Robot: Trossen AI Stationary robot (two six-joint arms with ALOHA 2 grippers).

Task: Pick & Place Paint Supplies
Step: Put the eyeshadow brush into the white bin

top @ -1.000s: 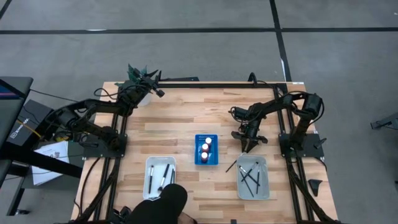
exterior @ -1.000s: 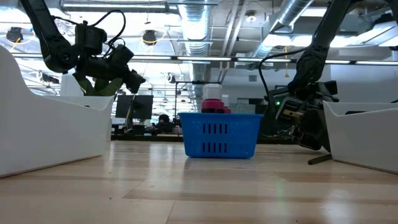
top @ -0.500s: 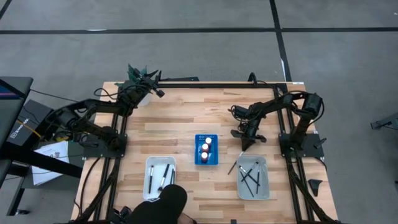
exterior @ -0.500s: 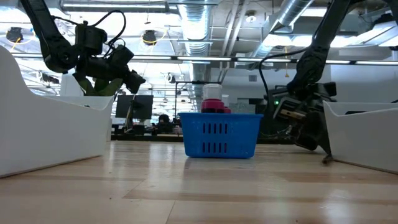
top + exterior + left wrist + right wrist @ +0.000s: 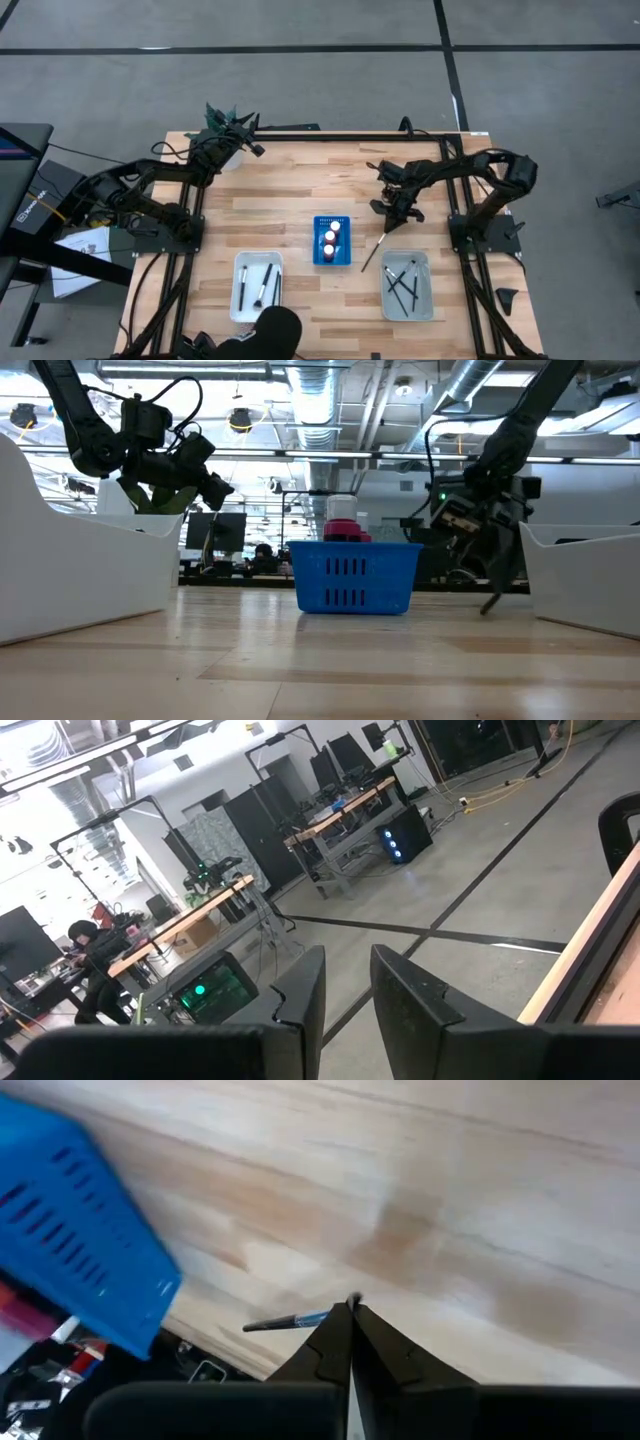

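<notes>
Wooden bench (image 5: 290, 200) bare and roomy across the far half. Near the middle, blue rack (image 5: 332, 242) holding red paint bottles (image 5: 329, 238) with white caps. At the near edge, white tray (image 5: 257, 285) on the left with a few brushes, grey tray (image 5: 408, 286) on the right with more brushes (image 5: 402, 284). Between rack and grey tray, right gripper (image 5: 392, 214) pinched tight on one thin brush (image 5: 376, 251), hanging aslant, lower tip at or just above the wood. Left gripper (image 5: 256, 149) parked at the far left corner beside a green plant (image 5: 218, 117), fingers (image 5: 300, 1000) narrowly parted, gripping nothing. At the near edge, someone's dark head (image 5: 268, 335).
</notes>
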